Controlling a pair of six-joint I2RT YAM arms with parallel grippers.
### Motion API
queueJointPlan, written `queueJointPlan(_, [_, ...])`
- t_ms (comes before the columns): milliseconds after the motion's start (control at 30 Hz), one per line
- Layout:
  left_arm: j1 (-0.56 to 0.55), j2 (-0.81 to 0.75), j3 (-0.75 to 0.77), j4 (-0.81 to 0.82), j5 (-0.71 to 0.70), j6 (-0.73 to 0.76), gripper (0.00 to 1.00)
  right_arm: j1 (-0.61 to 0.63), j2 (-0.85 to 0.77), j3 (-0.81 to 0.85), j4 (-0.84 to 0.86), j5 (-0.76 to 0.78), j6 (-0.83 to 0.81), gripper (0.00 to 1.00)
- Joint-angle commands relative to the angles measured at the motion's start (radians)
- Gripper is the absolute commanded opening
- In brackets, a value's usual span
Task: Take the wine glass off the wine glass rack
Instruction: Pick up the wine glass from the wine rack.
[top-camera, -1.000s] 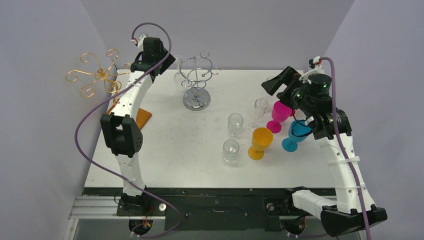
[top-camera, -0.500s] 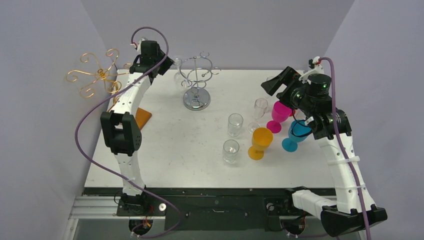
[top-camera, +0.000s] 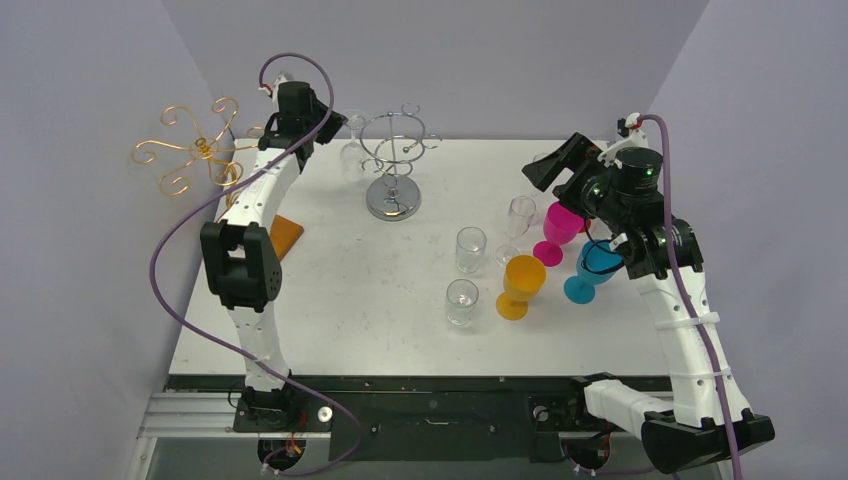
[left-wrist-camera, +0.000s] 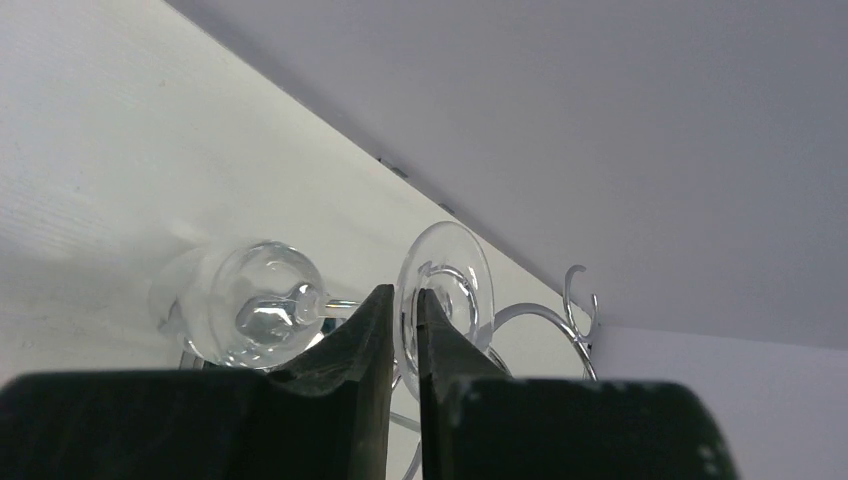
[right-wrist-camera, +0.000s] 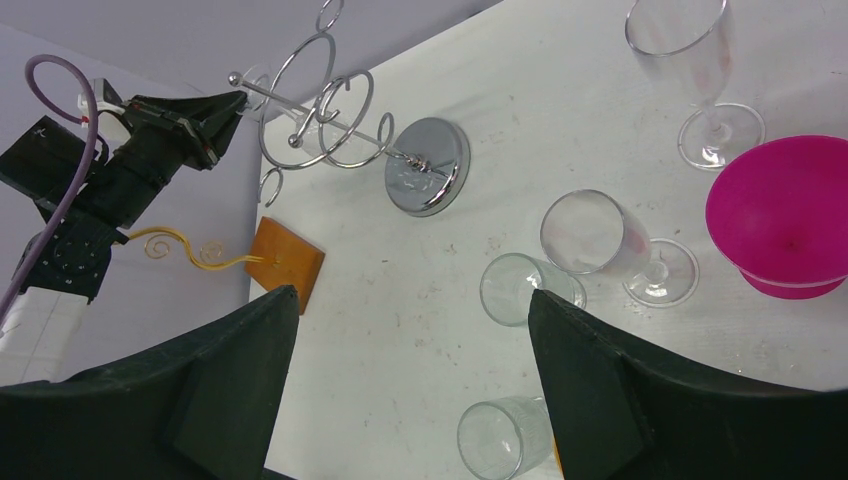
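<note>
Clear wine glass (left-wrist-camera: 262, 308) foot in left gripper (left-wrist-camera: 405, 300): wrist view only

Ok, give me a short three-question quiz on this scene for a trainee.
1. True or false: the right gripper holds a glass.
2. What is the left gripper closed on? A) the wine glass on the rack B) the orange goblet C) nothing
3. How many coloured goblets stand on the table?
Key: 1 false, it is open and empty; 2 A; 3 three: orange, pink, blue.

Left tool (left-wrist-camera: 403, 295) closed onto wine glass (left-wrist-camera: 258, 305) foot.
</note>
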Motion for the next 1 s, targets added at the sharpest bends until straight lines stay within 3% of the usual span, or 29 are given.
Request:
queueJointPlan(0, [0.011, -0.032, 0.006, 0.039, 0.022, 0.015, 0.05, -0.006, -0.021, 0.006, 0.019, 0.002, -0.011, 0.80])
queueJointPlan(200, [0.012, -0.042, 0.000, 0.051, 0.031, 0.019, 0.00, -0.008, -0.018, 0.005, 0.020, 0.002, -0.009, 0.80])
queueJointPlan(967, [0.047, -0.150, -0.117, 0.246, 0.073, -0.064, 0.00, -0.007, -0.017, 0.003, 0.018, 0.003, -0.010, 0.80])
